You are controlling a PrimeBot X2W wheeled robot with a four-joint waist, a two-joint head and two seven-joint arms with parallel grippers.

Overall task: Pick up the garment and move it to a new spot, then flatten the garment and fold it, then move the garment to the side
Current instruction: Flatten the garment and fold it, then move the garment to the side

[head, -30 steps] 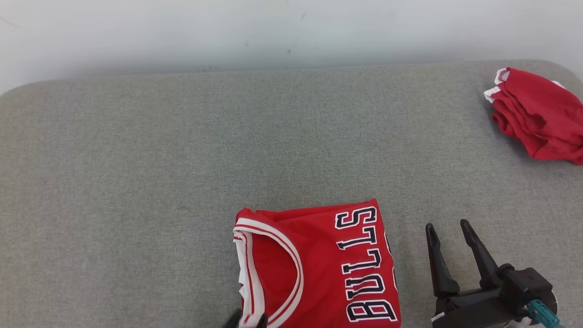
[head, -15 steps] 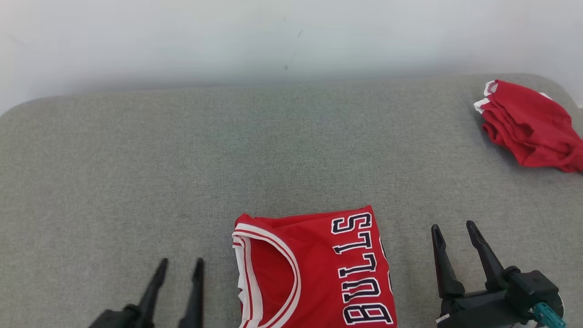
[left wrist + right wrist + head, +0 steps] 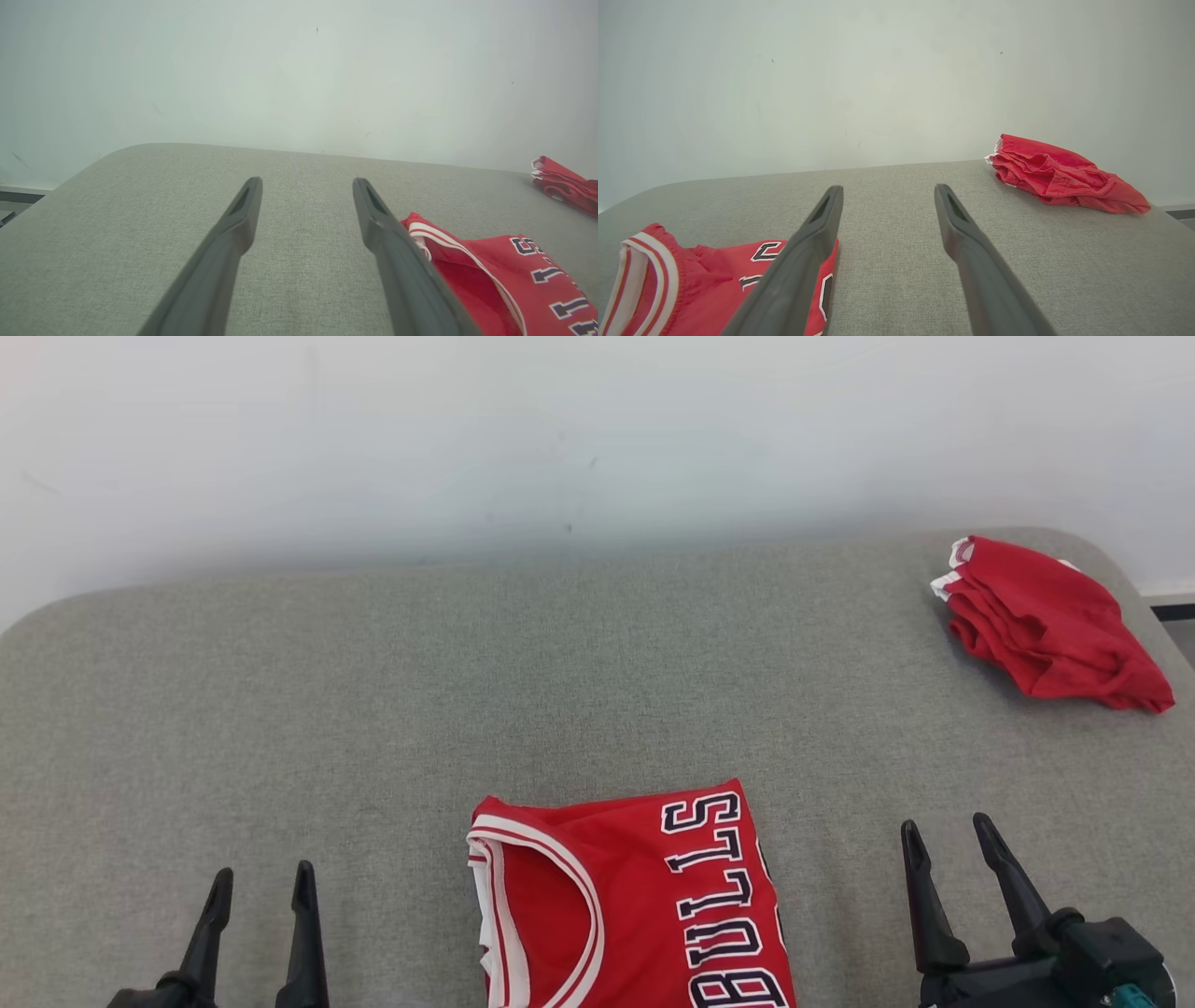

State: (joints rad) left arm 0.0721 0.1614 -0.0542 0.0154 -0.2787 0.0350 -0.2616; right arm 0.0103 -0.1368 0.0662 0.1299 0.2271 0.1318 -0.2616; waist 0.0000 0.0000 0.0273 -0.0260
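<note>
Both grippers gape empty: our dark left gripper (image 3: pixel 262 875) has just released the folded red BULLS jersey (image 3: pixel 635 905) (between it and our right gripper (image 3: pixel 944 824), on the grey fabric table (image 3: pixel 373 709)), leaving, we judge, only the sideways move.

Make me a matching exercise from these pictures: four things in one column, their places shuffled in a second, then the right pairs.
Things
1. folded red jersey with BULLS lettering
2. crumpled red cloth bundle with white trim
3. grey fabric-covered tabletop
4. pale white wall

Places
A. far right corner of the table
B. behind the table's far edge
C. middle of the near edge
D. beneath both red items

Pairs: 1-C, 2-A, 3-D, 4-B
</note>
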